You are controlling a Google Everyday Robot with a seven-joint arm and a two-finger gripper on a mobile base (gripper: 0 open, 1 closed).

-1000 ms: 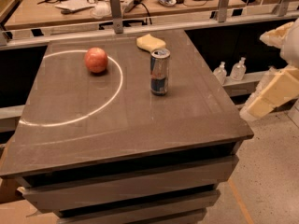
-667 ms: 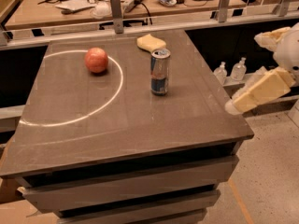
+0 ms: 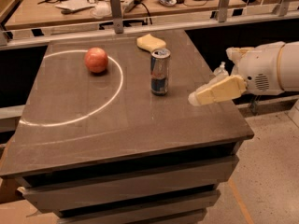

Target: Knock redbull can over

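Observation:
The redbull can [image 3: 160, 72] stands upright on the dark table [image 3: 117, 120], right of its middle; it is blue and silver with a silver top. My gripper [image 3: 212, 91] reaches in from the right, low over the table's right edge. Its cream tip points left at the can's lower half, about a can's width away and not touching. The white arm [image 3: 268, 69] sits behind it, off the table's right side.
A red apple [image 3: 96, 59] sits at the back left, inside a white circle line [image 3: 119, 85]. A pale yellow sponge [image 3: 150, 42] lies just behind the can. A rail and a cluttered desk [image 3: 140, 3] run along the back. Bare floor [image 3: 266, 171] lies to the right.
My gripper has moved left and slightly down, from beside the table's right edge to over it, closer to the can. The can, apple and sponge have not moved.

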